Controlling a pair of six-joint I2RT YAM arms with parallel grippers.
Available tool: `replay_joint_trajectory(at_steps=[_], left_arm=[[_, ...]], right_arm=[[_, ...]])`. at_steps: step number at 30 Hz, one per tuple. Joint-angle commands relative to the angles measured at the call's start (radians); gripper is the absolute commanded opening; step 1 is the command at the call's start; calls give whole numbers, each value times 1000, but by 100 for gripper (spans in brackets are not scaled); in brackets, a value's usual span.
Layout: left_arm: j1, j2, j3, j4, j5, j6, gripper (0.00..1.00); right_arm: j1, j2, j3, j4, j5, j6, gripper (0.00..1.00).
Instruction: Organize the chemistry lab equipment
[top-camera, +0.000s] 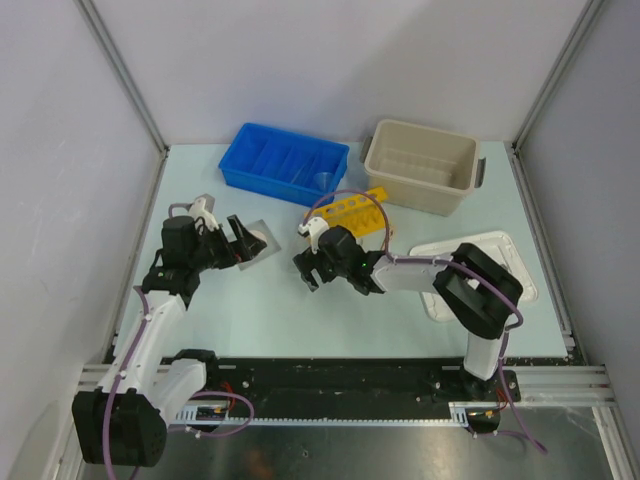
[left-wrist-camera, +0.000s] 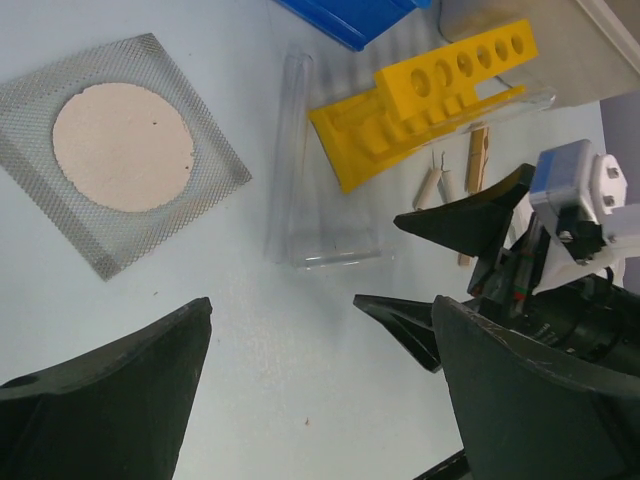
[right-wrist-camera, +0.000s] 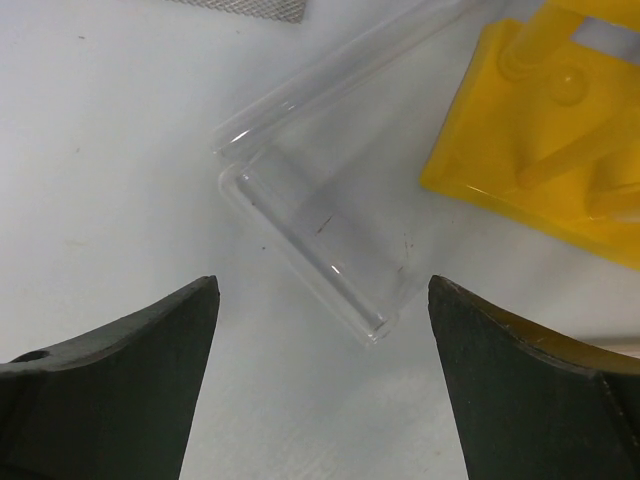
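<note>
Pale table (top-camera: 290, 310). The yellow holed test-tube rack (top-camera: 352, 212) lies near its middle. The square gauze (left-wrist-camera: 120, 165) lies flat to the left, just ahead of the open left hand (left-wrist-camera: 320, 400). The clear test tube (right-wrist-camera: 320, 235) lies on its side between them, with the right hand (right-wrist-camera: 320, 380) spread open over it.

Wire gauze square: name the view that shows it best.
Left wrist: the wire gauze square lies almost whole, mesh and pale round centre sharp. Top external shows it small, partly behind the left gripper. Right wrist catches only an edge strip.
</note>
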Motion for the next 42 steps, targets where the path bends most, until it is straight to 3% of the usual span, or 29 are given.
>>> replay_joint_trajectory(at_steps=[1, 12, 21, 32, 42], left_arm=[[8, -22, -7, 10, -1, -18, 96], [8, -10, -7, 10, 15, -17, 87], [8, 24, -13, 10, 72, -9, 79], [8, 32, -38, 10, 112, -30, 73], [8, 87, -42, 10, 138, -69, 67]], right_arm=[[1, 41, 57, 16, 13, -63, 91], [8, 72, 66, -41, -78, -82, 85], [43, 82, 67, -68, -111, -80, 69], [72, 113, 66, -39, -47, -60, 45], [112, 113, 66, -64, 16, -47, 32]])
